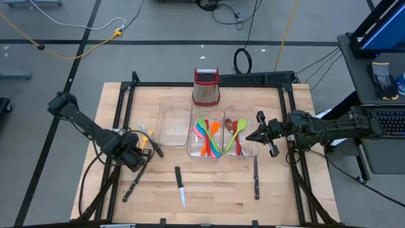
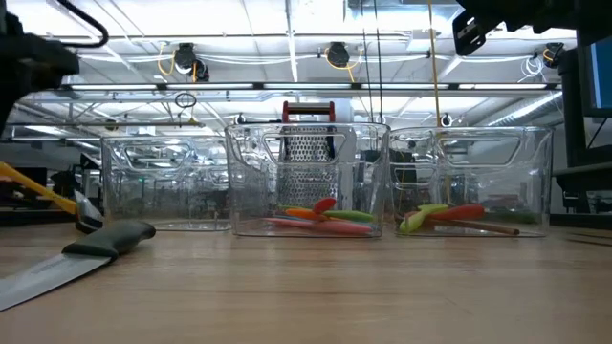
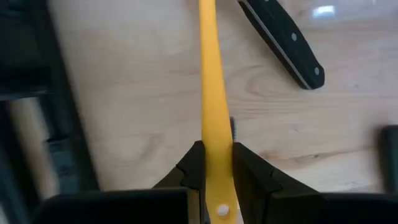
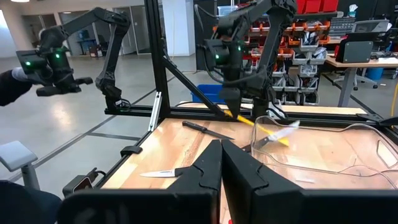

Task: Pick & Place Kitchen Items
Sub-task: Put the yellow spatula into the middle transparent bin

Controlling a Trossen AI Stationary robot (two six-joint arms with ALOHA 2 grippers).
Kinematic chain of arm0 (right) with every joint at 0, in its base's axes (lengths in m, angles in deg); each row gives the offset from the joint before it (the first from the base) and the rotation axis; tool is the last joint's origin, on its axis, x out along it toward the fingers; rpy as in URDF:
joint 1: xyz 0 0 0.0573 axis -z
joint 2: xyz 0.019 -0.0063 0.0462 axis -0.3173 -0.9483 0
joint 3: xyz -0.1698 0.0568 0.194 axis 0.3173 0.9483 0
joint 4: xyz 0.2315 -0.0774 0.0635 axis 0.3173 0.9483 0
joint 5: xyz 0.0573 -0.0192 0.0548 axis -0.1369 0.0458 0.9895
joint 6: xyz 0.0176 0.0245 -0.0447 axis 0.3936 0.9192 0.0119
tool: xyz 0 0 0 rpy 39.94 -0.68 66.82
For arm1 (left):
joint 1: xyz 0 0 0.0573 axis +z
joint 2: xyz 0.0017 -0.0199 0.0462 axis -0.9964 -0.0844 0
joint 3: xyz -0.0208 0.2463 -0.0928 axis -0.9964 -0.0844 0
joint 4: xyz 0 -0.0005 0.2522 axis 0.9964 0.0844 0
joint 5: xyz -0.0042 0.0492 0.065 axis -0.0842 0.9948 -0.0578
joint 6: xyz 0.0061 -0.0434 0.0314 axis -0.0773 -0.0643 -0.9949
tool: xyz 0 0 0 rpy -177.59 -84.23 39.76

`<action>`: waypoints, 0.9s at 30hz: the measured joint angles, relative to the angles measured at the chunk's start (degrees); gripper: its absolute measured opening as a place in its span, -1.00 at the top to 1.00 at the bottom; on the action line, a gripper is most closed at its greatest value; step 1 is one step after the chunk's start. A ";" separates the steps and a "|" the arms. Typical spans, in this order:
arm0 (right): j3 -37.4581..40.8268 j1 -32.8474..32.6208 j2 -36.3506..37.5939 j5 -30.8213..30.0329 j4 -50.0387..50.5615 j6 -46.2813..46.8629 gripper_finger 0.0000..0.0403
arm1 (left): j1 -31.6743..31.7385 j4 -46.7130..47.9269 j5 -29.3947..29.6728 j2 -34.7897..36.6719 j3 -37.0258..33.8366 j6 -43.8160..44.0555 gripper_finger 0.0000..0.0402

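Left wrist view: left hand [image 3: 217, 171] pinches the yellow spatula's [image 3: 213, 93] handle, beside a black-handled knife [image 3: 283, 40]; right hand [image 4: 221, 162] pressed together.

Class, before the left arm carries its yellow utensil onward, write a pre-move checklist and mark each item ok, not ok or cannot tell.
1. Left end effector shut on the yellow utensil: ok.
2. Grip sits near the handle's end, so the long part sticks out and may swing: not ok.
3. Left clear bin holds no utensils: ok.
4. Black-handled knife lies beside the utensil, not touching it: ok.
5. Right end effector shut and holding nothing, raised by the right bin, away from the left arm's path: ok.
6. Utensil lifted clear of the table: cannot tell.
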 joint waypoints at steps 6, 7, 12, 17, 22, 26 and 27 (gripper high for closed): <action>0.00 0.00 0.00 0.13 0.00 0.00 0.99 | -1.42 7.66 0.53 0.00 3.76 3.69 0.75; 0.00 -0.02 0.00 0.13 0.00 0.00 0.99 | -1.49 7.75 0.59 0.00 3.76 4.02 0.75; 0.00 -0.02 0.00 0.13 0.04 0.00 0.99 | -2.54 6.86 0.56 -1.91 3.76 4.62 0.75; 0.00 -0.02 0.00 0.13 0.04 0.00 0.99 | -3.31 5.61 -2.85 -4.51 3.76 4.65 0.75; 0.00 -0.02 0.00 0.15 0.04 -0.01 0.99 | -3.28 5.83 -6.16 -6.30 4.21 3.82 0.75; 0.00 -0.02 0.00 0.15 0.02 -0.05 0.99 | -3.26 7.55 -5.08 -7.93 7.44 2.32 0.75; 0.00 -0.02 0.00 0.13 0.02 -0.11 0.99 | -3.26 8.45 -4.67 -8.41 8.62 2.08 0.75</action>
